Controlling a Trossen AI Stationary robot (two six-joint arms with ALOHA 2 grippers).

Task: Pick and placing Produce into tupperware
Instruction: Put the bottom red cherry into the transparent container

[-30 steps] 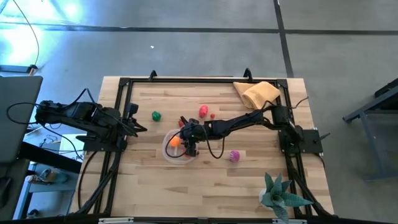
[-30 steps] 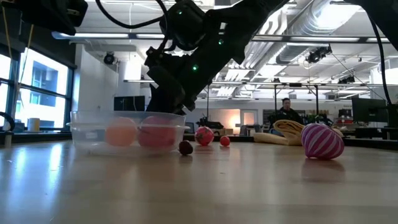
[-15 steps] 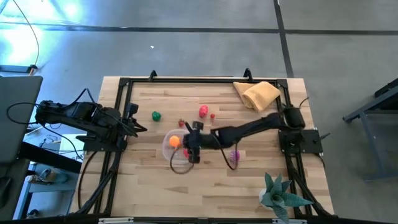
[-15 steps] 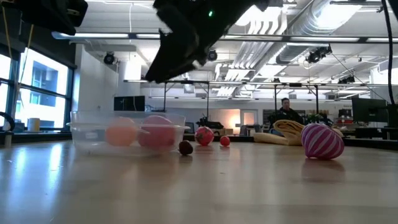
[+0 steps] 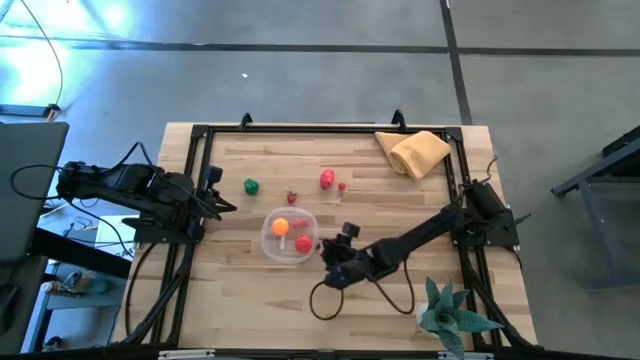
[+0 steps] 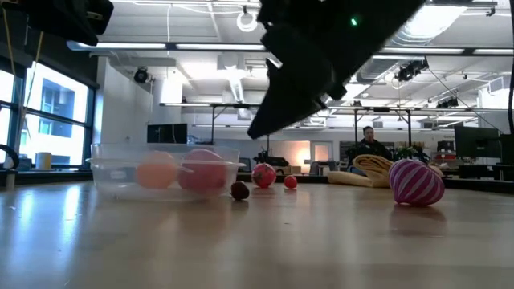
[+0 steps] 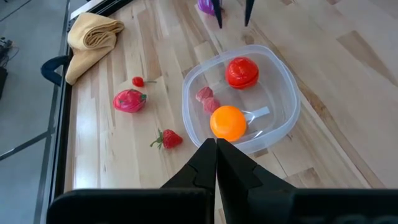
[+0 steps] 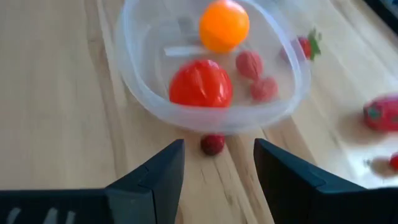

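The clear round tupperware [image 5: 288, 236] [image 8: 211, 62] sits on the table and holds an orange ball [image 8: 224, 25], a red tomato [image 8: 200, 83] and two small pink pieces [image 8: 250, 63]. A dark red berry [image 8: 212, 144] lies on the wood against its wall. My right gripper [image 5: 326, 254] [image 8: 217, 163] is open, just off the container's near-right side, above the table. A green piece [image 5: 250, 186], a strawberry [image 5: 292, 197], a pink fruit [image 5: 327, 179] and a small red piece [image 5: 342, 186] lie farther back. The purple striped ball [image 6: 416, 182] is under my right arm. My left gripper [image 5: 228, 207] [image 7: 216, 149] waits shut at the left.
A tan cloth [image 5: 415, 150] lies at the far right corner and a teal spiky plant [image 5: 450, 310] at the near right corner. A black cable loop [image 5: 330, 295] trails on the wood below my right arm. A dark frame borders the table.
My right gripper has risen from inside the tupperware and drawn back toward the table's near edge and right. The arm now covers the purple striped ball in the high view. The red tomato stays in the container.
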